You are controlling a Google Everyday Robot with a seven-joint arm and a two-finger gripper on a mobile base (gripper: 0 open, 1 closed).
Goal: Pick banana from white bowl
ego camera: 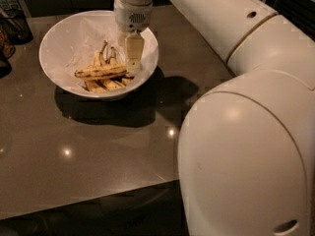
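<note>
our gripper hangs inside the bowl on its right side, tip just at the banana's right end; we cannot tell if it is open or closed. the banana lies across shorter bananas in the bowl's bottom.

Dim, warm light from above: two small glints on the dark table, heavy shadow at 5 o'clock of the bowl; the tool hangs at its 3 o'clock side.
</note>
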